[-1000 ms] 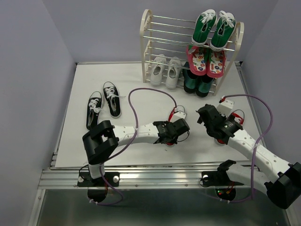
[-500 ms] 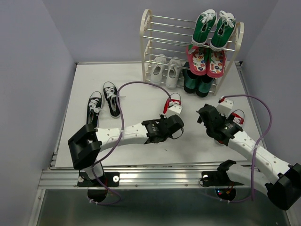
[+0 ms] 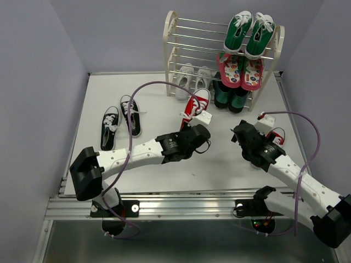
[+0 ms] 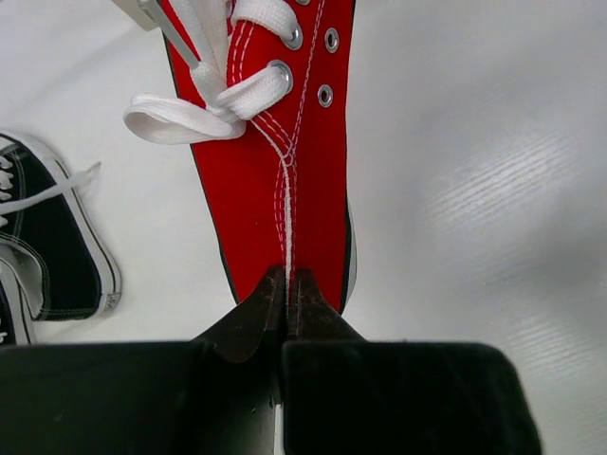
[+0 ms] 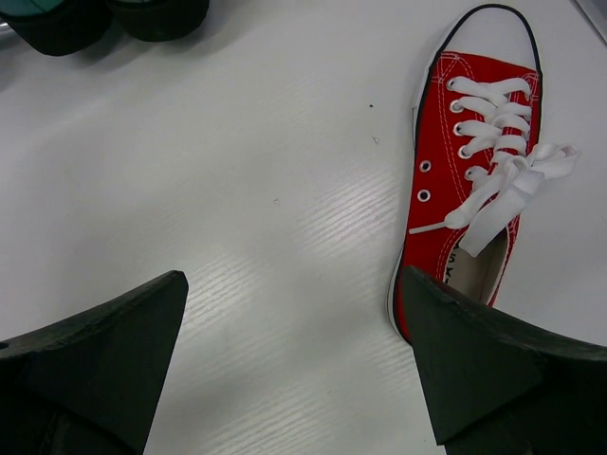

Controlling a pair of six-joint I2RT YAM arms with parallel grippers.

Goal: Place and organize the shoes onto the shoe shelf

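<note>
Left gripper (image 3: pixel 193 125) is clamped tight on the heel of a red sneaker (image 3: pixel 195 106), and the wrist view shows it plainly: the left gripper (image 4: pixel 286 303) has both jaws pressed together on the heel seam of the red sneaker (image 4: pixel 280 171), with the white laces fanned out above. The shoe sits just past the middle of the table (image 3: pixel 109 87), toe aimed at about 1 o'clock toward the shoe shelf (image 3: pixel 169 49). I can't tell whether its sole touches the table.

Over at 3 o'clock, the right gripper (image 3: pixel 241 134) is spread wide and holds nothing. From its own camera, the right gripper (image 5: pixel 292 280) has its jaws far apart over bare table. The second red sneaker (image 5: pixel 474 190) lies flat at its 2 o'clock, apart from both fingers.

The black sneakers (image 3: pixel 119 121) lie side by side at 9 o'clock, and one black sneaker (image 4: pixel 57 237) shows beside the held shoe. The white sneakers (image 3: pixel 184 76) stand on the shelf's bottom tier, left half. On the right half, green sneakers (image 3: pixel 249 33) sit up top, pink patterned shoes (image 3: pixel 241 68) below them, and dark green boots (image 3: pixel 230 96) lowest.
</note>
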